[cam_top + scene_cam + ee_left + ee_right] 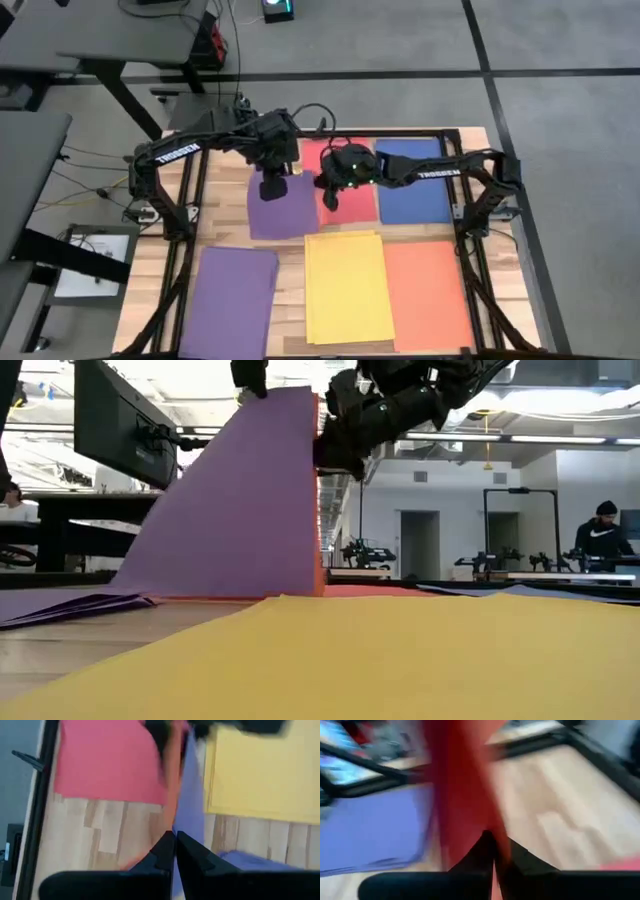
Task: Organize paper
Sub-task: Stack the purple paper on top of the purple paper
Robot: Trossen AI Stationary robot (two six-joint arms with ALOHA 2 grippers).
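A purple sheet [282,208] stands tilted up near the table's far middle, with my left gripper [272,187] shut on its raised top. Right beside it an orange sheet [352,195] is lifted, and my right gripper [329,192] is shut on it. A blue sheet [412,182] lies flat at the far right. Another purple sheet [230,300], a yellow stack [346,286] and another orange sheet [426,296] lie flat along the near side. My left gripper pinches the purple sheet's raised top edge [262,394] between its two fingers [167,851], coming from above. The sheet slopes down from the hold, and its lower edge [200,596] rests on the table. My right gripper pinches a lifted edge of the orange sheet [470,815] between its two fingers, from above. The lifted edge [320,510] hangs upright just behind the purple sheet, and a red sheet [370,591] lies on the table.
Black frame rails [190,215] and the arm bases [470,215] stand at both sides of the wooden table [290,280]. A white printed sheet [90,262] lies off the table to the left. A person [600,535] shows in the room behind.
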